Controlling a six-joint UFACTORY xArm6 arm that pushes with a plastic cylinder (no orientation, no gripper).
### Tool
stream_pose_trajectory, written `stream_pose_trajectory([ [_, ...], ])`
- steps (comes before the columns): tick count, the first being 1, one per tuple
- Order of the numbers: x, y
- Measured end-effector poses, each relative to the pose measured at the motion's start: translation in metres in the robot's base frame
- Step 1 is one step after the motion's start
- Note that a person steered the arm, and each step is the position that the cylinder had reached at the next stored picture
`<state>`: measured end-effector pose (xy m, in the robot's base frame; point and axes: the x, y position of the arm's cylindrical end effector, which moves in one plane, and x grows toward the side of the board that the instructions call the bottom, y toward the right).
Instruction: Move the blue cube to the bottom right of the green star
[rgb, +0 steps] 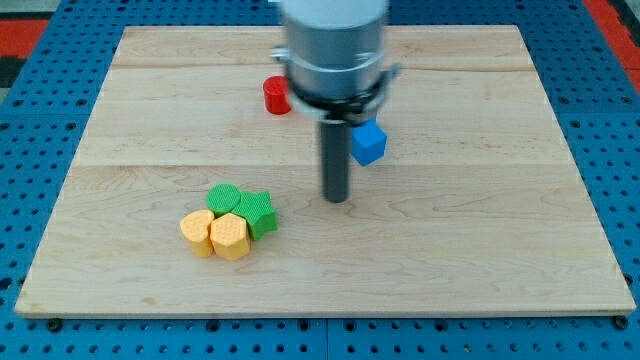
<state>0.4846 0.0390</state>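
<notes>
1. Wooden board (480, 250), pale and planked, fills the camera view, lying on a blue pegboard surface (40, 60).
2. My tip (337, 199) rests on the board near its middle; the dark rod rises from it to the grey arm body (333, 45) at the view's top.
3. No jaws exist on this rod, so nothing opens or closes and nothing is held; the tip touches no block.
4. Just up and to the view's right of my tip sits the blue cube (368, 142), close beside the rod but apart from the tip.
5. Up and to the view's left of my tip, partly behind the arm body, stands a red block (275, 95), seemingly a cylinder.
6. Down and to the view's left of my tip lies a tight cluster: the green star (259, 212) nearest the tip, a rounder green block (224, 197) touching it on the left, and two yellow blocks (229, 236) (196, 231) pressed against the greens' lower side.
7. Blue cube and green star are well apart, with my tip between them.
</notes>
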Motion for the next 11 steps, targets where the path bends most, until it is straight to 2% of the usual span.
stream_pose_trajectory([
  [1,0.001,0.052],
  [3,-0.091,0.135],
  [5,-0.106,0.004],
  [6,-0.105,-0.02],
  [8,-0.074,-0.01],
  [9,-0.074,0.022],
  [11,-0.054,0.049],
])
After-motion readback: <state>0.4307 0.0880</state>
